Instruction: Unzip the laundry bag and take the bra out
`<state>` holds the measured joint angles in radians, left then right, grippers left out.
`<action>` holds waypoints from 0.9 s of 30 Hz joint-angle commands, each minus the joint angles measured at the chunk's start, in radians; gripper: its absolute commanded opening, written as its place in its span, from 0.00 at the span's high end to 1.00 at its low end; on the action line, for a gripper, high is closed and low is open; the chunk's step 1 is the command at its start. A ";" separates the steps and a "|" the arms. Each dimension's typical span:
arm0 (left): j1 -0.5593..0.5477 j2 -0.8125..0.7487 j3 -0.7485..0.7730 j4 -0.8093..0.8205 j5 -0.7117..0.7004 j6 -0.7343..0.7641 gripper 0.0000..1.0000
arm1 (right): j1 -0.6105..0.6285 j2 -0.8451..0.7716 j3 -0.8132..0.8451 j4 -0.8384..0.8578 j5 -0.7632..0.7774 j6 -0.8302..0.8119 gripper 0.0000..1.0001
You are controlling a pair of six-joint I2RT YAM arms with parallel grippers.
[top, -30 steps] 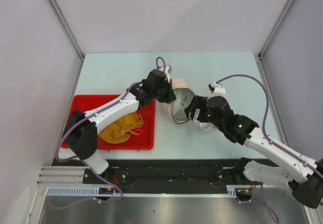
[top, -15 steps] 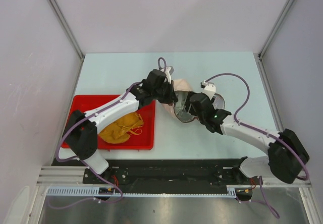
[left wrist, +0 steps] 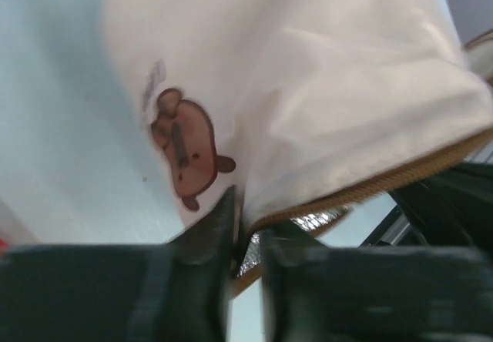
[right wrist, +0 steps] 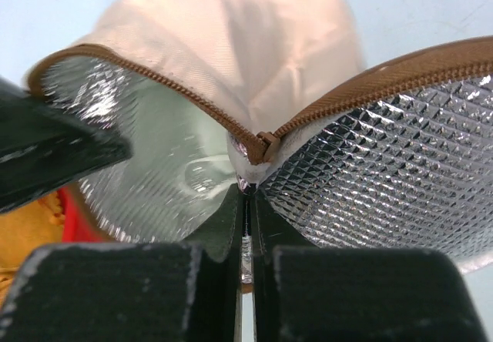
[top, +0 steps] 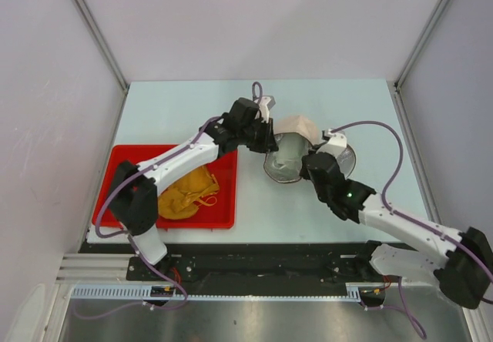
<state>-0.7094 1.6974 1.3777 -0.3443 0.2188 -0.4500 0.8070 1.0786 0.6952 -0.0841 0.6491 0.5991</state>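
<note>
A second ago the right arm reached in from 3 o'clock with its fingers spread wide. Now the right gripper [top: 311, 159] sits at the 5 o'clock edge of the bag's mouth. Its fingers [right wrist: 216, 230] are pressed together on the small metal zipper pull [right wrist: 245, 174], which hangs from the brown zip. The cream-white, drum-shaped laundry bag [top: 296, 129] has shifted slightly toward 3 o'clock. Its round, silver-lined lid [top: 345, 157] now lies flipped open on the 3 o'clock side. The left gripper [top: 268, 140] has moved a little toward 1 o'clock and sits at the bag's 9 o'clock edge. Its fingers [left wrist: 204, 238] stand a thin slit apart with the brown-zipped rim in the slit, and I cannot tell whether they pinch it. A brown bear print [left wrist: 185, 145] shows on the cream cloth just above them.

The bag rests just toward 3 o'clock of the centre of the pale blue table [top: 192, 111], and its open mouth shows quilted silver lining. The flat red plastic tray [top: 222, 203] and the mustard-yellow fabric item [top: 185, 196] crumpled in it lie unchanged at 8 o'clock.
</note>
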 commanded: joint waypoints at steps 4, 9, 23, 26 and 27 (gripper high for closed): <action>-0.002 0.004 0.147 -0.094 0.057 0.088 0.28 | 0.004 -0.111 0.127 -0.417 0.119 0.210 1.00; -0.015 -0.137 0.170 -0.140 -0.016 0.097 0.18 | -0.017 -0.068 0.197 -0.520 0.100 0.203 1.00; -0.120 -0.277 -0.188 0.384 0.458 -0.340 0.31 | -0.124 0.035 0.222 -0.482 -0.066 0.211 1.00; -0.136 -0.220 -0.236 0.507 0.478 -0.415 0.30 | -0.134 0.035 0.222 -0.476 -0.086 0.212 1.00; -0.137 -0.199 -0.236 0.508 0.450 -0.417 0.30 | -0.132 0.032 0.222 -0.476 -0.089 0.215 1.00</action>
<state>-0.8276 1.4273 1.1831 -0.0353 0.5850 -0.7174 0.6819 1.1122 0.8726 -0.5854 0.5854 0.7914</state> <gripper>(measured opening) 0.701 0.022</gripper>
